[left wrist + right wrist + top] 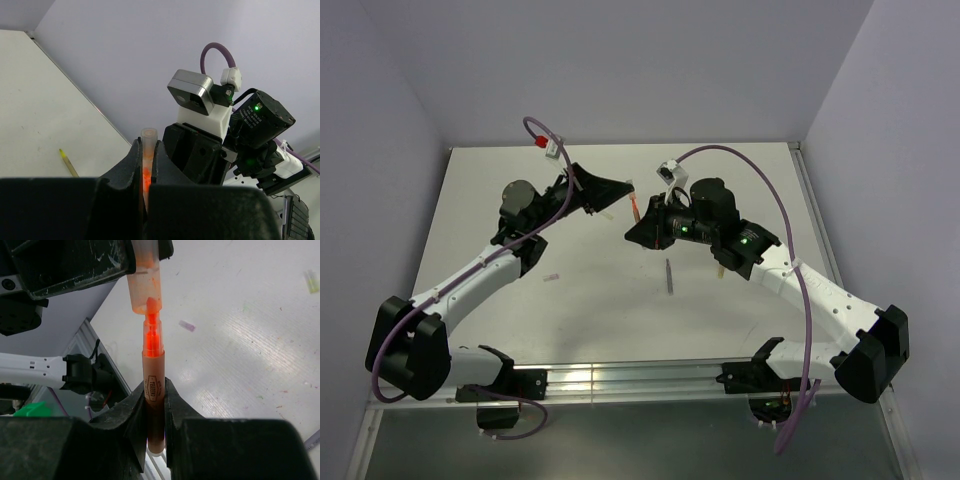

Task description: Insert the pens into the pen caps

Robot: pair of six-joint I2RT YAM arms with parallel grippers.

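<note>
Orange cap [149,134] and orange-red pen [153,365] met tip to mouth, mid-frame.
The left gripper [148,146] clamped the translucent tubular cap, with a yellow-green pen [68,162] lower left on the matte white table [40,100]. The right gripper [152,388] pinched the glossy pen, its tip just inside the cap. A lilac cap [187,326] lay left.

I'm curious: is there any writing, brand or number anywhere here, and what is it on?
One printed label: a small dark oval mark on the barrel of the orange pen in the right claw. Its letters are too blurred to read.
Small white letters also show on the right arm's black wrist unit, but there are none on the orange cap.
</note>
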